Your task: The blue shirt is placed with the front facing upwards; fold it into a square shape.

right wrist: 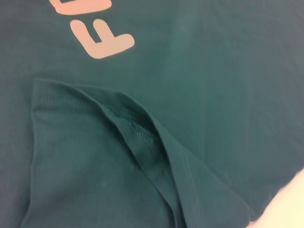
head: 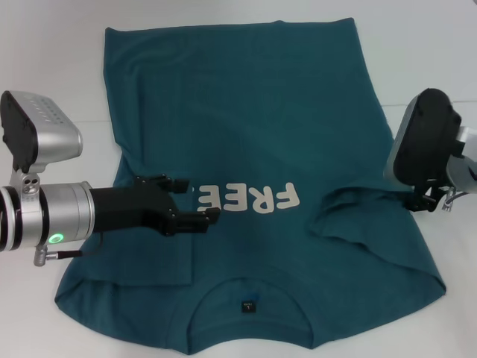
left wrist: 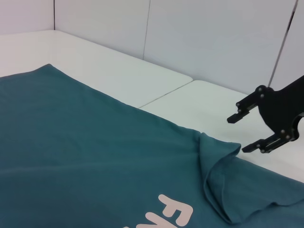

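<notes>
Head view shows the left pincer (head: 200, 201) over the left chest area of the blue shirt (head: 253, 112), its two black fingers spread apart with nothing between them. One fingertip sits at the end of the cream "FREE" lettering (head: 246, 198), the other just beyond it toward the hem. Whether the tips touch the cloth cannot be told from this angle.

The right pincer (left wrist: 250, 133) appears in the left wrist view beyond the shirt's right sleeve (left wrist: 228, 187). Its fingers are also apart and hold nothing; they hang above the white counter (left wrist: 118, 71), just beside the folded sleeve edge. In the head view this pincer is largely hidden behind its wrist housing at the right side of the garment.

The blue shirt lies front up on the counter, neckline toward the robot, hem toward the far side. A small dark label (head: 248, 305) shows inside the round neckline. The right sleeve is turned inward over the body and forms a loose, raised fold; the right wrist view shows its stitched hem standing up from the cloth below. The left sleeve (head: 127, 287) is likewise folded in and lies flatter.
</notes>
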`<action>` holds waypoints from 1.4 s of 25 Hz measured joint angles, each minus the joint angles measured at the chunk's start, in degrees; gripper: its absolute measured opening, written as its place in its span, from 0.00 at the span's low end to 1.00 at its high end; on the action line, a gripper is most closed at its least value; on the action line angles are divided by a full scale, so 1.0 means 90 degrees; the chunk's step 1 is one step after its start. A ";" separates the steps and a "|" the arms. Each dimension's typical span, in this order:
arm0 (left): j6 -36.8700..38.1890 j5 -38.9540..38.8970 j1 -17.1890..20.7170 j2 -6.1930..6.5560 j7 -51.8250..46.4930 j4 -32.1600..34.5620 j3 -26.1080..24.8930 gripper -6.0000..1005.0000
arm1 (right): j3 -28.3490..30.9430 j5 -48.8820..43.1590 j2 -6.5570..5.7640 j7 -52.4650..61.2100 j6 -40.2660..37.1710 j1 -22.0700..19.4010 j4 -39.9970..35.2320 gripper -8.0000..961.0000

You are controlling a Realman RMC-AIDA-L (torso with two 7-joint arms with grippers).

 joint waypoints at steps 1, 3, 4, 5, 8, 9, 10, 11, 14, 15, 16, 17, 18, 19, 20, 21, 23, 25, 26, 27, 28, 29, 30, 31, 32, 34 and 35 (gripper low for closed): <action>0.0006 0.0000 0.0000 0.0000 0.0000 0.0005 0.0000 0.87 | -0.0004 0.0000 -0.0006 0.0000 0.0029 0.0042 0.0095 0.71; 0.0016 0.0000 0.0001 0.0000 -0.0003 0.0014 0.0000 0.87 | -0.0024 0.0000 -0.0015 0.0000 0.0119 0.0109 0.0261 0.71; 0.0018 0.0000 0.0001 0.0000 -0.0005 0.0017 -0.0001 0.87 | -0.0040 0.0000 -0.0018 0.0003 0.0171 0.0128 0.0312 0.71; 0.0021 0.0000 0.0001 0.0000 -0.0007 0.0018 0.0000 0.87 | -0.0055 0.0000 -0.0020 0.0010 0.0211 0.0146 0.0354 0.71; 0.0025 0.0000 0.0001 0.0000 -0.0010 0.0020 0.0000 0.87 | -0.0078 0.0000 -0.0034 0.0028 0.0324 0.0208 0.0507 0.70; 0.0025 0.0000 0.0001 0.0000 -0.0010 0.0021 0.0000 0.87 | -0.0078 0.0000 -0.0040 0.0042 0.0375 0.0243 0.0572 0.71; 0.0026 0.0000 0.0001 0.0000 -0.0011 0.0022 0.0000 0.87 | -0.0077 0.0000 -0.0047 0.0055 0.0431 0.0278 0.0634 0.71; 0.0027 0.0000 0.0001 0.0000 -0.0011 0.0023 -0.0001 0.87 | -0.0071 0.0000 -0.0062 0.0088 0.0500 0.0332 0.0746 0.71; 0.0027 0.0000 0.0001 0.0000 -0.0012 0.0023 0.0004 0.87 | -0.0069 0.0000 -0.0142 0.0230 0.0742 0.0526 0.1125 0.71; 0.0027 0.0000 0.0001 0.0000 -0.0013 0.0023 0.0007 0.87 | -0.0074 0.0000 -0.0169 0.0299 0.0847 0.0590 0.1249 0.71; 0.0026 0.0000 0.0001 0.0000 -0.0013 0.0022 0.0008 0.87 | -0.0074 0.0000 -0.0186 0.0353 0.0930 0.0634 0.1330 0.70; 0.0026 0.0000 0.0001 0.0000 -0.0013 0.0022 0.0008 0.87 | -0.0065 0.0000 -0.0198 0.0410 0.1020 0.0688 0.1419 0.70; 0.0026 0.0000 0.0001 0.0000 -0.0013 0.0019 0.0009 0.87 | -0.0053 0.0001 -0.0204 0.0462 0.1114 0.0742 0.1497 0.70; 0.0024 0.0000 0.0001 0.0000 -0.0013 0.0015 0.0009 0.87 | -0.0041 0.0001 -0.0217 0.0521 0.1188 0.0805 0.1585 0.70; 0.0020 0.0000 0.0001 0.0000 -0.0014 0.0010 0.0010 0.87 | -0.0032 0.0001 -0.0236 0.0598 0.1293 0.0889 0.1709 0.70; 0.0012 0.0000 0.0001 0.0000 -0.0013 0.0009 0.0010 0.87 | -0.0032 0.0001 -0.0248 0.0646 0.1351 0.0941 0.1799 0.70; 0.0002 0.0000 0.0004 0.0000 -0.0013 0.0006 0.0011 0.87 | -0.0030 0.0000 -0.0264 0.0765 0.1495 0.1097 0.2038 0.70; -0.0004 0.0000 0.0009 0.0000 -0.0013 0.0005 0.0009 0.87 | -0.0029 0.0001 -0.0266 0.0857 0.1602 0.1199 0.2184 0.70; -0.0011 0.0000 0.0010 0.0000 -0.0011 0.0004 0.0010 0.87 | -0.0028 0.0001 -0.0264 0.0909 0.1659 0.1240 0.2228 0.70; -0.0018 0.0000 0.0010 0.0000 -0.0007 0.0003 0.0010 0.87 | -0.0026 0.0001 -0.0254 0.0945 0.1700 0.1261 0.2232 0.70; -0.0020 0.0000 0.0010 0.0000 -0.0004 0.0003 0.0009 0.87 | -0.0022 0.0004 -0.0242 0.0975 0.1729 0.1285 0.2231 0.70; -0.0021 0.0000 0.0010 0.0000 -0.0001 0.0003 0.0010 0.87 | -0.0012 0.0006 -0.0231 0.0996 0.1744 0.1305 0.2224 0.70; -0.0022 0.0000 0.0011 0.0001 0.0000 0.0003 0.0010 0.87 | 0.0010 0.0007 -0.0220 0.1005 0.1748 0.1337 0.2211 0.70; -0.0022 0.0000 0.0011 0.0002 0.0001 0.0003 0.0010 0.87 | 0.0033 0.0008 -0.0210 0.1013 0.1753 0.1374 0.2200 0.70; -0.0023 0.0000 0.0010 0.0005 0.0001 0.0002 0.0009 0.87 | 0.0061 0.0009 -0.0205 0.1030 0.1754 0.1410 0.2200 0.70; -0.0023 0.0000 0.0006 0.0007 0.0004 0.0003 0.0010 0.87 | 0.0101 0.0010 -0.0203 0.1099 0.1755 0.1494 0.2206 0.70; -0.0025 0.0000 0.0005 0.0008 0.0009 0.0003 0.0009 0.87 | 0.0121 0.0010 -0.0204 0.1151 0.1758 0.1539 0.2221 0.70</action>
